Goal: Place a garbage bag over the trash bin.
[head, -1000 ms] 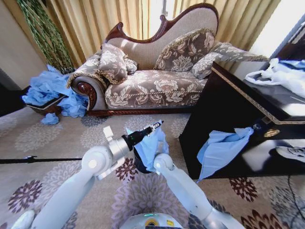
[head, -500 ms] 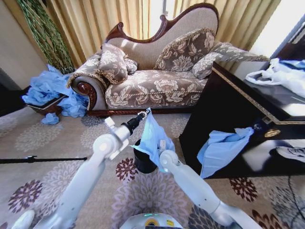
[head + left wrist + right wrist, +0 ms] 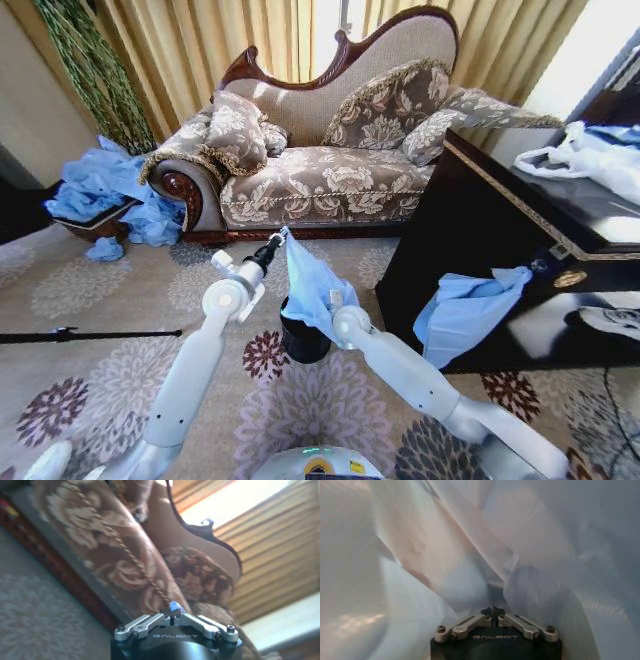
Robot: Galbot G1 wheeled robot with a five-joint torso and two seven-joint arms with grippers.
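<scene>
Pinching the top corner of the bag (image 3: 308, 285), your left tool (image 3: 281, 236) has its jaws closed on a scrap of blue film, which the left wrist view shows poking out between the tips (image 3: 173, 607). That tool is raised in front of the sofa (image 3: 320, 180), with the arm reaching up from the lower left. From the pinch the bag hangs down as a slanted sheet toward your right tool (image 3: 335, 300), which sits just to the right of the bin (image 3: 303, 340), at the sheet's lower end. The right wrist view has those jaws closed too, tips together (image 3: 493, 612), with pale folds of film pressed all around them, so you hold the bag at both ends. The sheet drapes across the bin's top and hides most of its rim; you cannot tell whether any film is inside it. The bin stands upright on the carpet (image 3: 120, 290), between your two arms. To your right a dark bench (image 3: 470, 230) carries a white bag (image 3: 590, 160), and another blue bag (image 3: 465, 310) hangs down its front. Far left, a heap of blue bags (image 3: 100, 195) lies beside the sofa's end.
</scene>
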